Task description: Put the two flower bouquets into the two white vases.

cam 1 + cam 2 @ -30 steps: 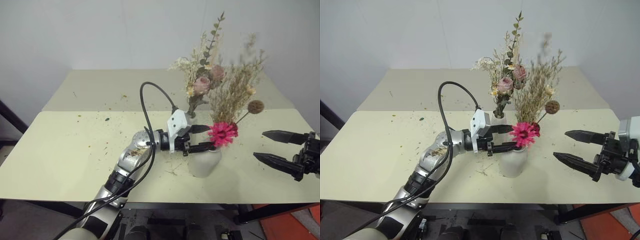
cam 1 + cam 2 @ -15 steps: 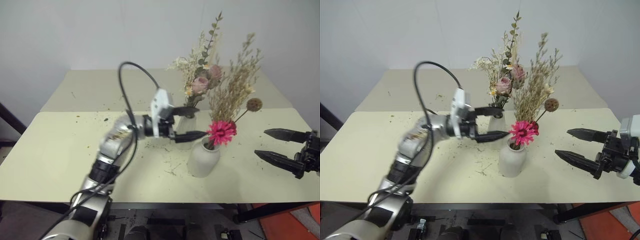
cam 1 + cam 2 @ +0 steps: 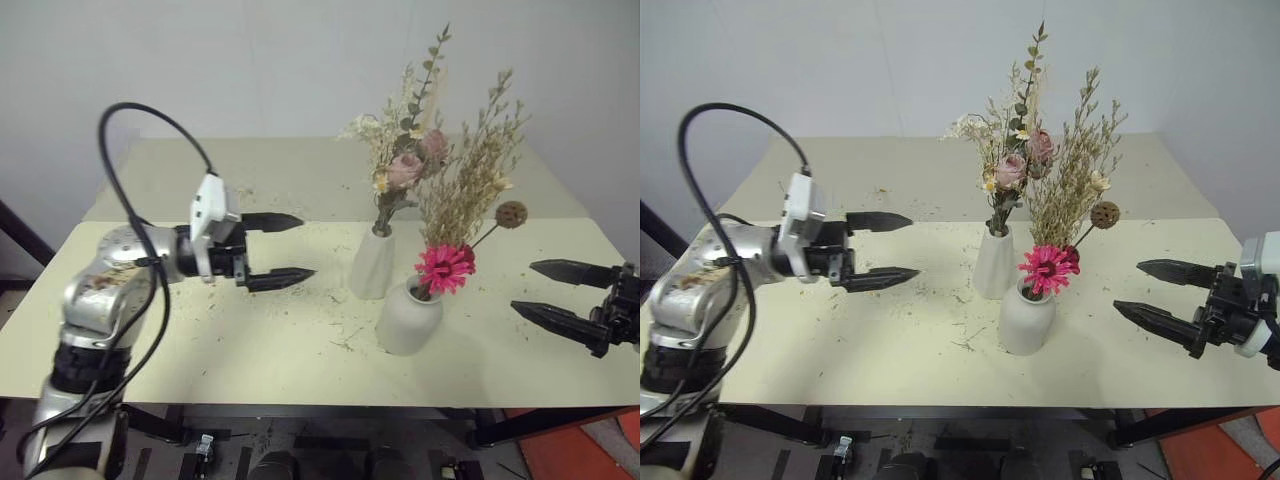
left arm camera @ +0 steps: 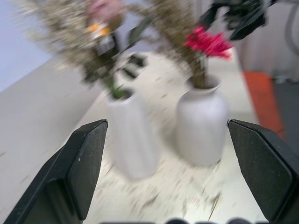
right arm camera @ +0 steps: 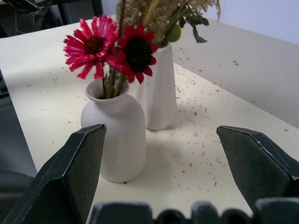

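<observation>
The left hand (image 3: 275, 250) hangs spread wide and empty, well left of the vases. The rose bunch (image 3: 405, 160) stands in the tall vase (image 3: 372, 262), the grass bunch (image 3: 465, 200) in the squat vase (image 3: 407, 315) just beside it on the worktop (image 3: 150, 330). The right hand (image 3: 548, 290) waits spread and empty. Both bunches look placed; any retreat should stay clear of the stems.

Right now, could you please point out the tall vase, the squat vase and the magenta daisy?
tall vase (image 3: 992, 265): right eye view, mid body.
squat vase (image 3: 1026, 322): right eye view, belly.
magenta daisy (image 3: 1045, 269): right eye view, flower centre.
</observation>
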